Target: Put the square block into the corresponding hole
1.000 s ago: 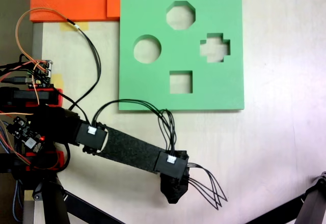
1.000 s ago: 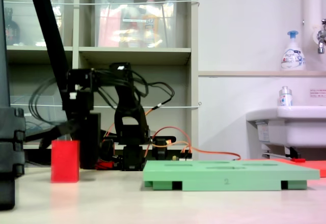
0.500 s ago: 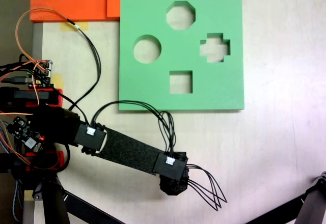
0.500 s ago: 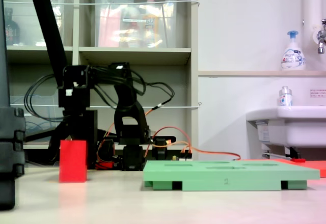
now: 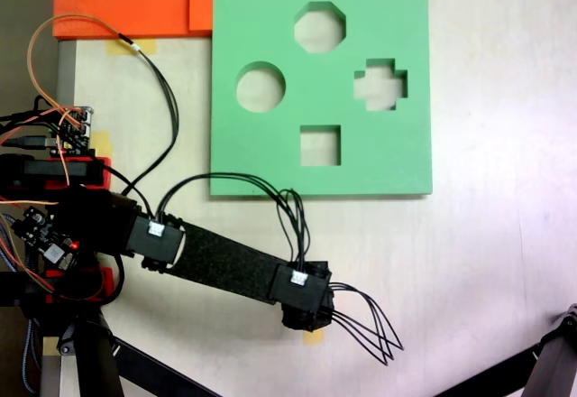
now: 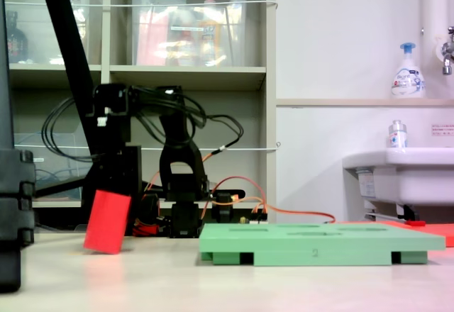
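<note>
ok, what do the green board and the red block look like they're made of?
Green board: looks like foam, with a matte, even colour, a thick slab edge and cleanly cut shapes; notches along its front edge in a fixed view. Red block: matte, uniform red, no gloss or grain; foam or painted plastic, can't tell. It sits tilted at the arm's end.

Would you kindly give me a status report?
Gripper on red block, jaws hidden. Block tilted, one edge off table. Square hole empty, path clear.
</note>
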### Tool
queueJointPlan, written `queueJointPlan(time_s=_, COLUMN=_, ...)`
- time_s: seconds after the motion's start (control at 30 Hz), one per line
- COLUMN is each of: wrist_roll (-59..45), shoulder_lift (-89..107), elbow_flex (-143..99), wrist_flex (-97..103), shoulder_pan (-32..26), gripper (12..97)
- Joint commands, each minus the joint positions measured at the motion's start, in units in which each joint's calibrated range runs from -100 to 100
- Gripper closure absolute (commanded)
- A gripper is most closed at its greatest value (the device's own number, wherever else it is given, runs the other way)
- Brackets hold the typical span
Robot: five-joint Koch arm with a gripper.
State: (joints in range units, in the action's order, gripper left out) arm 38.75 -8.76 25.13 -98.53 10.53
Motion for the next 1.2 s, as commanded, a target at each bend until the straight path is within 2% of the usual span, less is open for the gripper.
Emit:
queueJointPlan(time_s=0.0, wrist_roll=-0.34, shoulder_lift=1.35, elbow_flex=-0.41, wrist_flex=-1.47, shoulder_pan=-0.1, gripper=81.5)
queueJointPlan(time_s=0.37, wrist_roll=-0.24, shoulder_lift=12.53, elbow_flex=-0.41, wrist_flex=-1.47, shoulder_pan=-0.05, gripper=81.5)
queueJointPlan(time_s=0.6, wrist_roll=0.73, shoulder_lift=29.84, elbow_flex=1.29, wrist_flex=-1.47, shoulder_pan=-1.12, gripper=81.5)
queueJointPlan(time_s=0.87, wrist_roll=9.67, shoulder_lift=40.32, elbow_flex=4.38, wrist_flex=-1.47, shoulder_pan=-11.23, gripper=81.5)
queueJointPlan(time_s=1.03, wrist_roll=16.9, shoulder_lift=39.2, elbow_flex=5.07, wrist_flex=-1.47, shoulder_pan=-19.15, gripper=81.5)
queueJointPlan(time_s=1.17, wrist_roll=20.07, shoulder_lift=33.76, elbow_flex=9.16, wrist_flex=-1.47, shoulder_pan=-22.32, gripper=81.5)
